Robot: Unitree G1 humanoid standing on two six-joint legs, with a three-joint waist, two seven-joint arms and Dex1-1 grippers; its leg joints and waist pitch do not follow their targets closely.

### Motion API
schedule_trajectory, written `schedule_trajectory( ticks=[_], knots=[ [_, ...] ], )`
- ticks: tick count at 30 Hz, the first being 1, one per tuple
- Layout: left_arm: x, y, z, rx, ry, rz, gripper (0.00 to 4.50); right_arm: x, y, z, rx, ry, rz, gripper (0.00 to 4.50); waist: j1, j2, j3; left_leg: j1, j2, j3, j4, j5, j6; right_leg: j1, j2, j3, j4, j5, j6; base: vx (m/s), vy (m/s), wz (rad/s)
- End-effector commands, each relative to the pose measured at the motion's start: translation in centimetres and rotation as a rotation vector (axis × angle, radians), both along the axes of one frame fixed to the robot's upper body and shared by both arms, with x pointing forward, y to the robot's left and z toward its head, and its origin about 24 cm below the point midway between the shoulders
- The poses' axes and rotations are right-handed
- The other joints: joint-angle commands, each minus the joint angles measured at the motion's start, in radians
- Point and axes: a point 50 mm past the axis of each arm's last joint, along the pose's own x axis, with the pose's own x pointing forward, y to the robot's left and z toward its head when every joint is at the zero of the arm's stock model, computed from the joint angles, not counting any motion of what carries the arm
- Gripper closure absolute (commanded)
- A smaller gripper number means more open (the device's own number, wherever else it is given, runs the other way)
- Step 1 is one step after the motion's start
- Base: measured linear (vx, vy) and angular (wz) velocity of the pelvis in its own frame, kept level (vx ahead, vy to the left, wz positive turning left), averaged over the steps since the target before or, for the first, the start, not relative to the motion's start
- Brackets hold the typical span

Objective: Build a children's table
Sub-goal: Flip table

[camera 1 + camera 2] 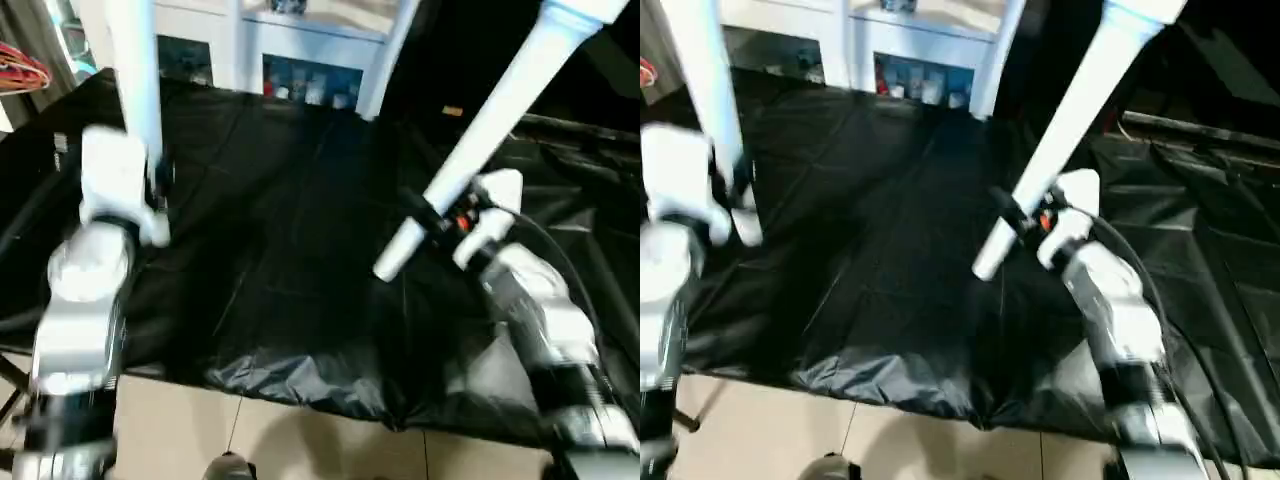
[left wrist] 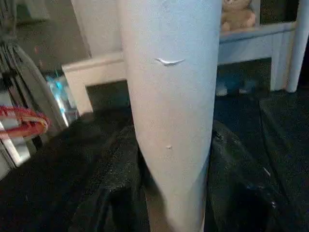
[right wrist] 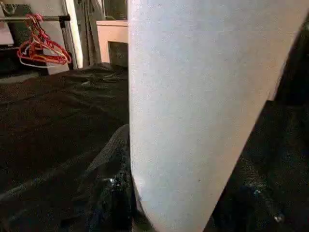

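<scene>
Both arms hold a table leg each, lifted off the black sheet [image 1: 300, 250] that covers the work surface. Left gripper [image 1: 160, 185] is clamped on the left leg [image 1: 138, 70], whose long axis runs near upright and out past the picture's top. Right gripper [image 1: 440, 222] is clamped low on the right leg [image 1: 490, 120]; this one slants, its free narrow end pointing down toward the sheet's middle, its wider end rising away to the right. A third leg [image 1: 385, 55] stands beyond the sheet's far edge in front of the white cabinet [image 1: 290, 40], apparently already seated in a top above the frame. Judged: the next move is setting the table down on its legs; both held legs are already fixed to the top overhead. Left wrist view shows a small nick on its leg's surface [image 2: 169, 61] and black fingers [image 2: 120, 193] on both sides; right wrist view adds red hangers [image 3: 41, 46] on a rail.
</scene>
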Motion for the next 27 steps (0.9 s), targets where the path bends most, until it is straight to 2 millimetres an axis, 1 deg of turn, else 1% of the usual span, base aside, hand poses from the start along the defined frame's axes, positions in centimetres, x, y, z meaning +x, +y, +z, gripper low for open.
schedule_trajectory(
  ticks=[1,2,3,6,7,8,9,10,11,12,13,14,15,16,17,18,19,20,22,23,24,25,26,27],
  knots=[
    [-0.4,-1.6,0.0,0.07,-0.007,-0.096,2.89,-0.9,0.1,0.5,-0.025,-0.022,-0.007,2.95,-0.008,0.024,-0.07,0.035,0.029,-0.006,-0.087,-0.287,-0.039,0.032,-0.045,0.035,-0.08,-0.226,-0.125,0.0,0.0,0.0],
    [-0.6,-1.7,-0.3,0.07,0.001,-0.099,2.89,-1.4,0.0,0.5,-0.025,-0.02,-0.023,2.96,-0.009,0.023,-0.069,0.035,0.029,-0.008,-0.09,-0.299,-0.043,0.031,-0.043,0.034,-0.081,-0.232,-0.118,0.0,0.0,0.0],
    [-0.8,-1.7,-0.5,0.069,0.006,-0.101,2.89,-1.8,0.0,0.5,-0.025,-0.019,-0.037,2.96,-0.008,0.023,-0.069,0.037,0.03,-0.008,-0.09,-0.308,-0.044,0.03,-0.044,0.034,-0.082,-0.236,-0.115,0.0,0.0,0.0],
    [-1.7,-1.7,-1.2,0.065,0.031,-0.101,2.89,-3.4,0.0,0.3,-0.016,-0.007,-0.089,2.97,-0.012,0.027,-0.067,0.037,0.03,-0.011,-0.095,-0.344,-0.055,0.029,-0.043,0.035,-0.085,-0.254,-0.102,0.0,0.0,0.0],
    [-2.3,-1.6,-1.6,0.06,0.045,-0.098,2.89,-4.3,0.0,0.1,-0.015,0.007,-0.112,2.97,-0.014,0.025,-0.066,0.036,0.031,-0.012,-0.097,-0.362,-0.058,0.029,-0.043,0.035,-0.088,-0.265,-0.096,0.0,0.0,0.0],
    [-2.6,-1.6,-1.8,0.054,0.054,-0.097,2.89,-4.7,0.1,-0.1,-0.014,0.015,-0.124,2.97,-0.015,0.031,-0.065,0.039,0.031,-0.013,-0.098,-0.385,-0.061,0.026,-0.043,0.035,-0.092,-0.279,-0.089,0.0,0.0,0.0],
    [-2.7,-1.6,-1.9,0.051,0.057,-0.096,2.89,-4.9,0.1,-0.2,-0.014,0.019,-0.129,2.97,-0.016,0.028,-0.065,0.04,0.031,-0.013,-0.099,-0.39,-0.063,0.027,-0.043,0.035,-0.092,-0.283,-0.085,0.0,0.0,0.0],
    [-3.1,-1.6,-2.2,0.039,0.072,-0.096,2.89,-5.4,0.2,-0.6,-0.015,0.036,-0.137,2.98,-0.018,0.028,-0.061,0.042,0.03,-0.014,-0.102,-0.424,-0.064,0.026,-0.043,0.034,-0.099,-0.321,-0.078,0.0,0.0,0.0],
    [-3.1,-1.6,-2.2,0.039,0.072,-0.096,2.89,-5.4,0.2,-0.6,-0.015,0.036,-0.137,2.98,-0.021,0.03,-0.057,0.046,0.029,-0.016,-0.104,-0.465,-0.07,0.023,-0.043,0.033,-0.107,-0.372,-0.068,0.0,0.0,0.0],
    [-3.3,-1.6,-2.3,0.035,0.076,-0.096,2.89,-5.6,0.3,-0.7,-0.017,0.044,-0.138,2.98,-0.024,0.028,-0.055,0.046,0.028,-0.018,-0.105,-0.482,-0.071,0.023,-0.043,0.032,-0.109,-0.401,-0.061,0.0,0.0,0.0],
    [-3.6,-1.6,-2.6,0.027,0.085,-0.095,2.89,-6.0,0.4,-0.9,-0.022,0.057,-0.141,2.98,-0.024,0.029,-0.059,0.05,0.027,-0.019,-0.102,-0.492,-0.074,0.022,-0.045,0.034,-0.115,-0.425,-0.049,0.0,0.0,0.0],
    [-3.8,-1.6,-2.8,0.028,0.093,-0.087,2.89,-6.1,0.4,-1.2,-0.034,0.074,-0.166,2.98,-0.025,0.03,-0.058,0.046,0.027,-0.02,-0.105,-0.481,-0.071,0.024,-0.045,0.034,-0.115,-0.419,-0.045,0.0,0.0,0.0],
    [-3.9,-1.6,-3.0,0.011,0.099,-0.092,2.89,-6.0,0.3,-1.5,-0.046,0.084,-0.188,2.98,-0.026,0.031,-0.057,0.045,0.027,-0.021,-0.106,-0.479,-0.072,0.024,-0.045,0.034,-0.114,-0.418,-0.046,0.0,0.0,0.0],
    [-4.1,-1.6,-3.3,-0.012,0.109,-0.098,2.54,-5.9,0.1,-1.7,-0.052,0.094,-0.208,2.98,-0.031,0.032,-0.057,0.048,0.027,-0.021,-0.106,-0.492,-0.075,0.02,-0.042,0.034,-0.114,-0.423,-0.045,0.0,0.0,0.0],
    [-4.1,-1.6,-3.3,-0.012,0.11,-0.098,2.33,-5.9,0.1,-1.7,-0.052,0.094,-0.208,2.98,-0.033,0.032,-0.057,0.051,0.025,-0.022,-0.104,-0.515,-0.077,0.017,-0.041,0.033,-0.117,-0.437,-0.04,0.0,0.0,0.0],
    [-4.2,-1.6,-3.4,-0.029,0.121,-0.105,2.19,-5.9,0.0,-1.8,-0.061,0.093,-0.215,2.63,-0.034,0.029,-0.056,0.052,0.025,-0.022,-0.104,-0.525,-0.078,0.016,-0.041,0.033,-0.119,-0.447,-0.037,0.0,0.0,0.0],
    [-4.4,-1.7,-3.8,-0.054,0.149,-0.119,2.19,-5.8,0.0,-2.0,-0.062,0.097,-0.219,2.42,-0.037,0.028,-0.054,0.054,0.025,-0.024,-0.104,-0.545,-0.079,0.013,-0.041,0.031,-0.121,-0.472,-0.032,0.0,0.0,0.0],
    [-4.6,-1.7,-4.1,-0.073,0.176,-0.128,2.16,-5.8,-0.1,-2.1,-0.062,0.1,-0.221,2.28,-0.041,0.027,-0.054,0.053,0.024,-0.025,-0.103,-0.553,-0.078,0.013,-0.042,0.031,-0.123,-0.491,-0.026,0.0,0.0,0.0],
    [-5.1,-1.4,-4.6,-0.094,0.193,-0.117,2.08,-5.9,-0.2,-2.2,-0.048,0.104,-0.236,2.26,-0.043,0.024,-0.054,0.052,0.022,-0.025,-0.103,-0.551,-0.074,0.011,-0.042,0.032,-0.127,-0.511,-0.02,0.0,0.0,0.0],
    [-5.4,-1.2,-4.8,-0.101,0.192,-0.103,1.84,-6.0,-0.2,-2.2,-0.041,0.103,-0.244,2.09,-0.046,0.025,-0.054,0.048,0.021,-0.027,-0.104,-0.551,-0.072,0.013,-0.043,0.032,-0.126,-0.515,-0.018,0.0,0.0,0.0],
    [-5.8,-1.0,-4.9,-0.109,0.192,-0.094,1.78,-6.1,-0.3,-2.2,-0.037,0.098,-0.255,1.96,-0.046,0.021,-0.055,0.045,0.022,-0.027,-0.104,-0.543,-0.07,0.015,-0.043,0.032,-0.126,-0.512,-0.015,0.0,0.0,0.0],
    [-6.4,-0.8,-5.2,-0.118,0.195,-0.088,1.76,-6.5,-0.5,-2.2,-0.038,0.095,-0.263,1.87,-0.046,0.015,-0.054,0.044,0.023,-0.026,-0.105,-0.542,-0.066,0.012,-0.043,0.033,-0.128,-0.514,-0.013,0.0,0.0,0.0],
    [-6.6,-0.7,-5.3,-0.123,0.193,-0.084,1.76,-6.7,-0.5,-2.1,-0.041,0.094,-0.265,1.87,-0.044,0.016,-0.058,0.041,0.023,-0.026,-0.105,-0.523,-0.062,0.018,-0.045,0.034,-0.123,-0.498,-0.013,0.0,0.0,0.0],
    [-7.3,-0.5,-5.5,-0.135,0.193,-0.072,1.7,-7.2,-0.7,-2.1,-0.044,0.095,-0.269,1.77,-0.044,0.017,-0.058,0.038,0.024,-0.027,-0.106,-0.513,-0.059,0.019,-0.046,0.035,-0.122,-0.485,-0.015,0.0,0.0,0.0]
  ],
)
